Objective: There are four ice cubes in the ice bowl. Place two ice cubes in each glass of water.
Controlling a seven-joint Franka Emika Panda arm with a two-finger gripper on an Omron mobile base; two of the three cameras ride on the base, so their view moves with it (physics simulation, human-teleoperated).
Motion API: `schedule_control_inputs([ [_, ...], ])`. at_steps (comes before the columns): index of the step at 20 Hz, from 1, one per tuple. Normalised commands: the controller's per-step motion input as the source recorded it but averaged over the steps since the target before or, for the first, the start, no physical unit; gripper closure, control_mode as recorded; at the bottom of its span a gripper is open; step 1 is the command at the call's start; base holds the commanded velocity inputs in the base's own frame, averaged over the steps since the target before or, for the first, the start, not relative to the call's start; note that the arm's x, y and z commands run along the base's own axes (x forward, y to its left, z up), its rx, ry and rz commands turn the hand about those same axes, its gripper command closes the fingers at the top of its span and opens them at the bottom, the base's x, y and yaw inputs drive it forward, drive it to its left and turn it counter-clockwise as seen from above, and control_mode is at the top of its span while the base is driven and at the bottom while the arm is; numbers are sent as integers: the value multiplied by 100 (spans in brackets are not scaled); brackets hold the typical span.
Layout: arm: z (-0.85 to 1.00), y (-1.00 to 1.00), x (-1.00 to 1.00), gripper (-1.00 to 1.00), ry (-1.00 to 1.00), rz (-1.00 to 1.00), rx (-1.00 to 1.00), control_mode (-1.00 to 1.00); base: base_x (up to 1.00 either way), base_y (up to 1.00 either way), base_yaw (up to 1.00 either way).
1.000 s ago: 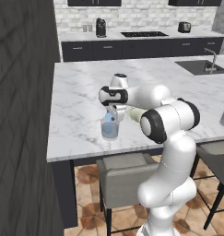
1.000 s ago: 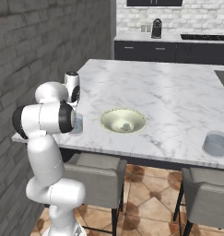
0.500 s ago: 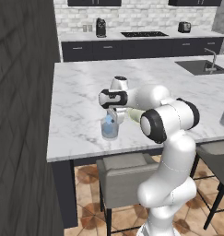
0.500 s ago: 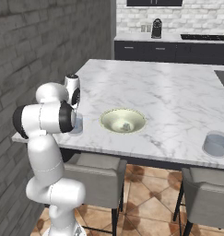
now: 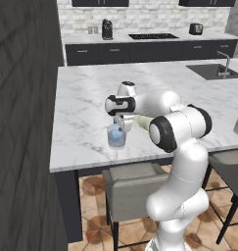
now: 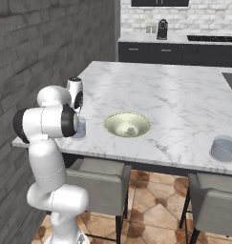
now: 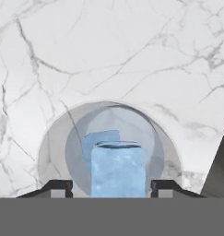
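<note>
My gripper (image 7: 111,186) hangs straight over the near glass of water (image 7: 53,147), which stands at the counter's front edge (image 5: 116,137). A pale blue ice cube (image 7: 117,169) sits between the fingertips (image 7: 58,186), with a thin gap showing on each side of it, so the jaws stand open. A second ice cube (image 7: 100,137) lies inside the glass below. The yellow-green ice bowl (image 6: 127,126) is just right of the arm and holds two ice cubes (image 6: 130,130). The other glass of water (image 6: 224,148) stands far to the right near the front edge.
A sink (image 5: 216,71) is set into the far right of the marble island. Grey stools (image 6: 100,183) stand under its front edge. A dark brick wall (image 6: 36,57) runs along the left.
The arm has stayed over the near glass. The jaws have spread slightly away from the cube between them.
</note>
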Motion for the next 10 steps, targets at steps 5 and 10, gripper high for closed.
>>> schedule_control_inputs([
  [5, 0, 0, 0, -100, 0, 0, 0, -100, 0, 0, 0],
  [10, 33, -1, 0, -100, 0, 0, 0, -100, 0, 0, 0],
])
